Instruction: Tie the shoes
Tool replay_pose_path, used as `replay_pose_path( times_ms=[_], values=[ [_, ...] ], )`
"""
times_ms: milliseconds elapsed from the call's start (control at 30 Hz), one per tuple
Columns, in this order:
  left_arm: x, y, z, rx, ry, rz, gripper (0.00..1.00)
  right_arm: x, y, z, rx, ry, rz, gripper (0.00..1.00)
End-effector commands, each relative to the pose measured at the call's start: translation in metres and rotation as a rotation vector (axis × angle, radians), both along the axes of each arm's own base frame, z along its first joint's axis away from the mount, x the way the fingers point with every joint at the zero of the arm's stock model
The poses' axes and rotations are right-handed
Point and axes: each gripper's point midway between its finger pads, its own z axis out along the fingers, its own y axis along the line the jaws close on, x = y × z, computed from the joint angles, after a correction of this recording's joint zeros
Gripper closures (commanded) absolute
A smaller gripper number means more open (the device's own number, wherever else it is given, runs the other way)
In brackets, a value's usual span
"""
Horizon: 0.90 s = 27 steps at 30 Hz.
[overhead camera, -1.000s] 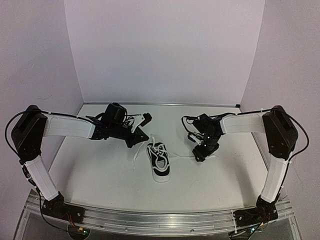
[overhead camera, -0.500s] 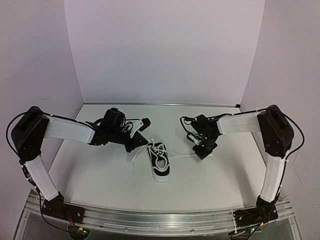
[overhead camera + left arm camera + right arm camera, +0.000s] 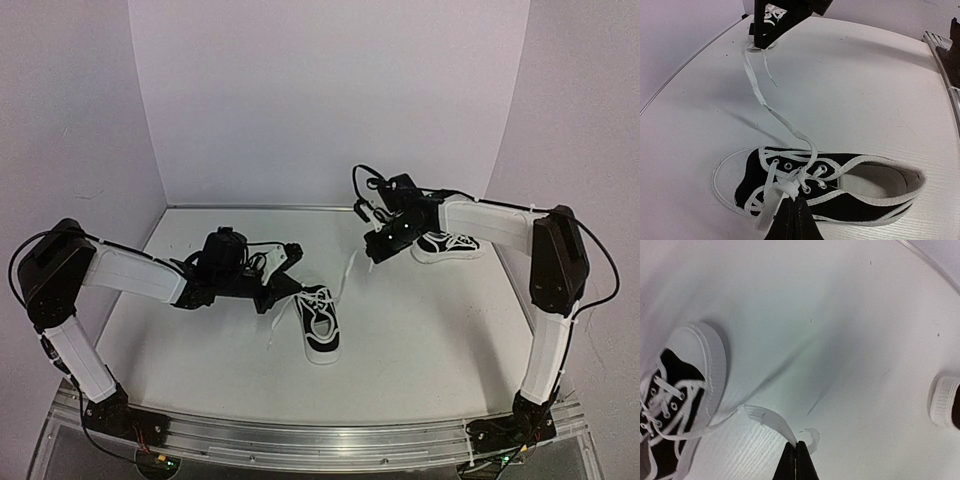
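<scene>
Shoes lie well apart on the white bench. The near shoe sits sole down around the middle, toe toward the back wall, black canvas with a white sole and white toe cap. The far shoe rests toward the back right, just beside the right arm, which hides part of it; in the right wrist view only its heel end shows at the frame edge.

The left arm reaches low across the bench to the near shoe's left side. Its jaws are together, pinched on the lace bunch where the laces cross above the eyelets; a flat white strand hangs beside the fingers over the side of the near shoe.

The right jaws are raised above the bench, beyond the near shoe and between the two shoes. They too are together, clamped on the long lace close to its end, with a short curl of tip showing past the fingers. From that grip the long lace slopes down to the near shoe's eyelets, loosely wavy rather than drawn straight. In the left wrist view it runs up from the bunch toward the right arm's black head at the top of the frame, casting a thin shadow on the bench.
</scene>
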Motion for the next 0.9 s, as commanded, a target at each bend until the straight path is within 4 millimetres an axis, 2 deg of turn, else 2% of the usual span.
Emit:
replay_pose_path(
  times_ms=[0,167,300,400,533,600,867],
  values=[
    [0.006,0.009,0.019,0.026,-0.029,0.054,1.0,-0.001,0.004,0.02,0.051,-0.017,0.004,1.0],
    [0.0,0.039,-0.016,0.259,0.106,0.131,1.0,-0.013,-0.014,0.005,-0.007,-0.002,-0.021,1.0],
    [-0.01,0.067,-0.045,0.432,0.207,0.178,0.98,-0.017,-0.025,0.006,-0.018,-0.005,-0.032,1.0],
    [-0.009,0.081,-0.061,0.513,0.229,0.224,0.92,-0.016,-0.028,0.008,-0.017,-0.008,-0.034,1.0],
    [-0.006,0.079,-0.068,0.52,0.231,0.225,0.71,-0.014,-0.027,0.009,-0.007,-0.007,-0.03,1.0],
    [-0.002,0.072,-0.066,0.498,0.222,0.22,0.65,-0.014,-0.026,0.01,-0.002,-0.006,-0.026,1.0],
    [0.025,0.052,-0.062,0.452,0.168,0.227,0.57,-0.015,-0.025,0.007,0.002,0.004,-0.023,1.0]
  ],
)
